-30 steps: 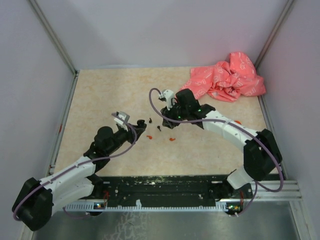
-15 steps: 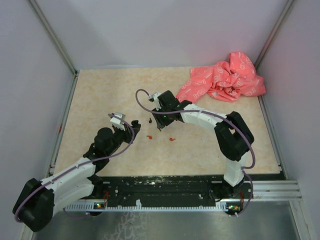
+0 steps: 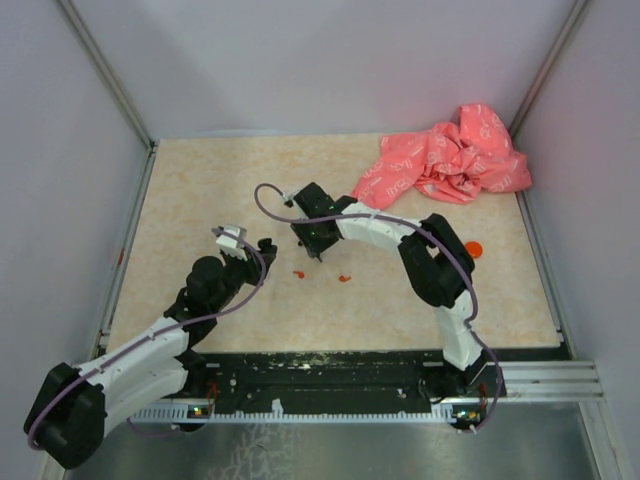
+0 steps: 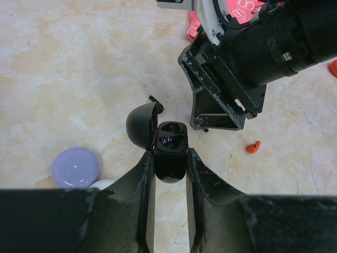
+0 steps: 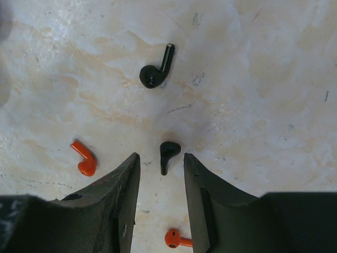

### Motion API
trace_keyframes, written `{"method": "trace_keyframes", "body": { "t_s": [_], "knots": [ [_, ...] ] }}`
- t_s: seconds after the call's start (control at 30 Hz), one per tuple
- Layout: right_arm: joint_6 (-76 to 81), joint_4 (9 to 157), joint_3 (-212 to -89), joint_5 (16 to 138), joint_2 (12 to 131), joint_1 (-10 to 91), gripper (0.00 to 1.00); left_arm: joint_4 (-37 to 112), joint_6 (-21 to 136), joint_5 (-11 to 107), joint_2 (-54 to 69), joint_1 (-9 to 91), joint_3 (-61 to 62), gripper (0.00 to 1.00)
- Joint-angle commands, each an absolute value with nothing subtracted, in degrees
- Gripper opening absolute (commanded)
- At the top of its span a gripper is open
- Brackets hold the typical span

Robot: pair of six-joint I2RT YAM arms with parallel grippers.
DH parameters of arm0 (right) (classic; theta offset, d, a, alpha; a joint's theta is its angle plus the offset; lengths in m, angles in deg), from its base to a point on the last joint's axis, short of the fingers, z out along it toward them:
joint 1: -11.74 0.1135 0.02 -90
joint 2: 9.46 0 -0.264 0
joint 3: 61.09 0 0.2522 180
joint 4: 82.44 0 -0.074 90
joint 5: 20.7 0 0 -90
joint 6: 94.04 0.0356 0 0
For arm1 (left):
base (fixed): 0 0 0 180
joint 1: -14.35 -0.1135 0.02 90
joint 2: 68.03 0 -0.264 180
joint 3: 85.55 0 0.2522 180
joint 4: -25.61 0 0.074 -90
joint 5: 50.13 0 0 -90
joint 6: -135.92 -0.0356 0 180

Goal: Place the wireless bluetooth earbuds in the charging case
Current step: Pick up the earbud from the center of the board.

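looking at the right wrist view, the step in hand reads as the pickup of a bud: the right gripper (image 5: 160, 159) hangs low over the table (image 5: 253, 79) with its fingers apart, straddling a small black earbud (image 5: 168, 151) that lies flat between them. there's a gap on either side, so nothing is pinched yet. the left gripper (image 4: 169, 154) is clamped on the lower body of the charging case (image 4: 171, 138), lid flipped open to the left and opening facing up. the wells are too dark to tell what's in them. the case is held near the right gripper, just to its left in the top view. a second black earbud (image 5: 156, 69) lies farther out, an orange earbud (image 5: 84, 159) sits left of the fingers, and another orange earbud (image 5: 176, 238) lies close under them. next move probably calls for a square, gentle squeeze on that tiny bud, since it could squirt sideways, then a lift and a careful line-up over a well. pose-wise, the left arm stretches low from its base toward the middle, while the right arm is folded hard at the elbow, forearm reaching left across the table, claw pointing down.
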State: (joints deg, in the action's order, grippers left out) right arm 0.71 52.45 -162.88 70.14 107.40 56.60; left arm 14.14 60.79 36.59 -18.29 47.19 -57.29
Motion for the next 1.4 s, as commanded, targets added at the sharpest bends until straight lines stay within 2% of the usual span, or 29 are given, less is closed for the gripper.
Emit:
{"method": "trace_keyframes", "body": {
  "t_s": [0.0, 0.6, 0.87, 1.07, 1.37],
  "knots": [
    [1.58, 50.05, -167.25, 67.36, 109.23, 57.48, 0.39, 13.71, 60.13, 36.17, -18.78, 46.89, -57.81, 0.0],
    [1.19, 48.57, -169.39, 64.44, 113.26, 58.4, 0.31, 13.88, 59.96, 37.7, -18.03, 46.87, -57.12, 0.0],
    [0.6, 47.46, -168.88, 62.41, 112.59, 58.74, 0.19, 13.54, 60.57, 38.68, -17.97, 46.87, -57.01, 0.0],
    [0.68, 49.93, -165.24, 63.15, 107.4, 58.81, 0.18, 10.8, 61.21, 40.64, -19.32, 46.87, -58.24, 0.0],
    [0.51, 55.59, -157.46, 63.33, 93.06, 58.84, 0.18, 5.2, 61.26, 43.22, -22.73, 46.87, -60.87, 0.0]
  ]
}}
